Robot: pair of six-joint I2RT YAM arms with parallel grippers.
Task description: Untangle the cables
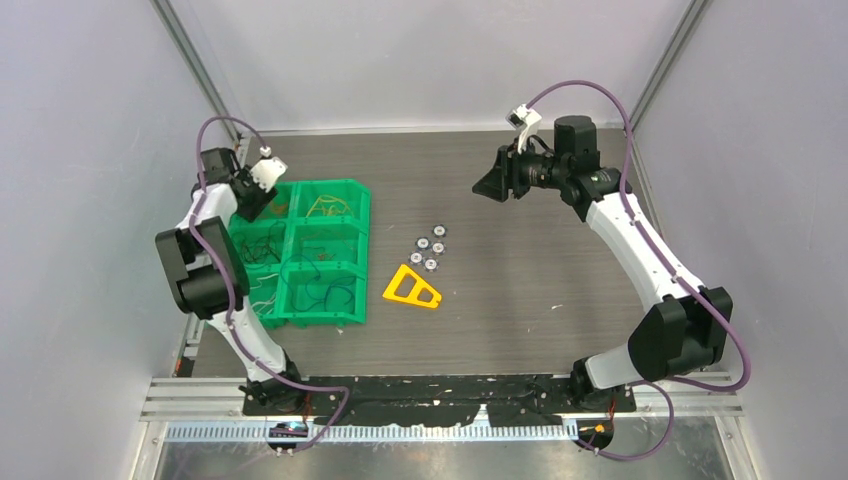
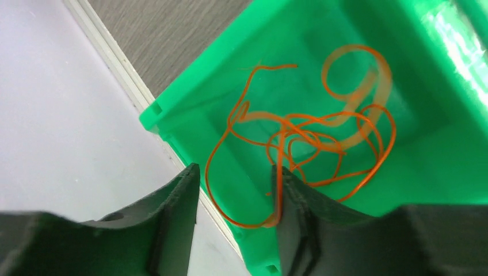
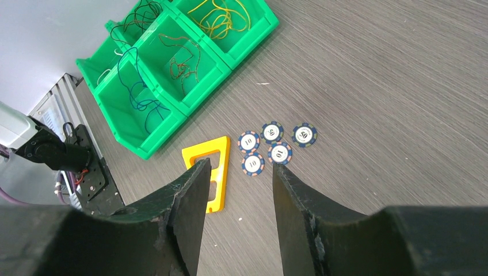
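Thin orange cables (image 2: 339,118) lie curled in a corner compartment of the green bin (image 2: 443,155). My left gripper (image 2: 236,172) hangs over that far-left compartment (image 1: 250,205) with its jaws apart. One orange strand (image 2: 280,190) loops through the gap and lies against the right finger. Other compartments hold yellow cables (image 3: 221,17), reddish cables (image 3: 181,60) and blue cables (image 3: 138,95). My right gripper (image 3: 237,167) is open and empty, held high over the far middle of the table (image 1: 487,185).
The green bin (image 1: 366,235) has several compartments and stands at the left. Several poker chips (image 1: 430,250) and a flat yellow triangular piece (image 1: 412,288) lie on the dark wood-grain table beside it. Grey walls close in the left, right and back.
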